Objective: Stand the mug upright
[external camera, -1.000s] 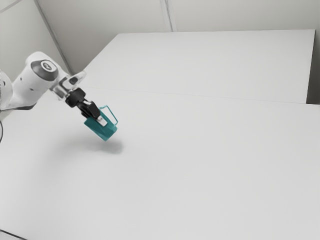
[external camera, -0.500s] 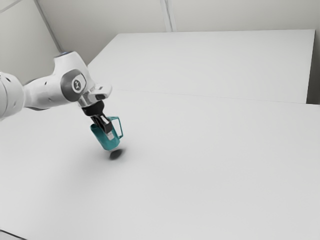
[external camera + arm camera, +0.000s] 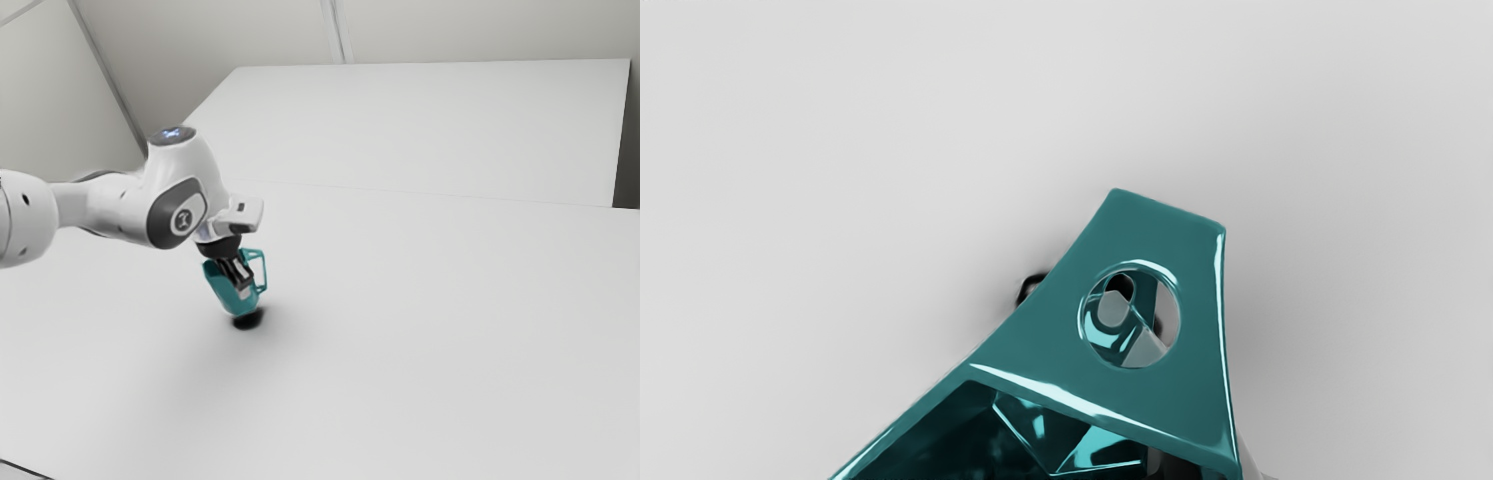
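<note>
Stretching well past the arm toward the exterior view's right and toward the camera, the pale tabletop [image 3: 420, 340] leaves broad room for moving on those sides. A thin line crosses it behind the arm, and its side edge at the exterior view's right lies well apart from everything held. The white arm [image 3: 120, 206] comes in from the exterior view's left, its forearm nearly level, then bends down at the large rounded wrist joint [image 3: 180, 212], so that the hand points down at a slant, leaning toward the exterior view's right. Low over the tabletop is the teal mug [image 3: 221, 286], tilted, its mouth toward the exterior view's upper left and its base down toward the right; whether the base touches cannot be told. The claw [image 3: 243, 286] is clamped on the mug's body. On the exterior view's right side of the mug stands its handle [image 3: 265, 272], with open room beyond it. Close up in the wrist view, a flat teal part of the mug shows a round hole, with a dark, glinting hollow beside it. Smallest is the dark shadow [image 3: 247, 322], right under the base.
</note>
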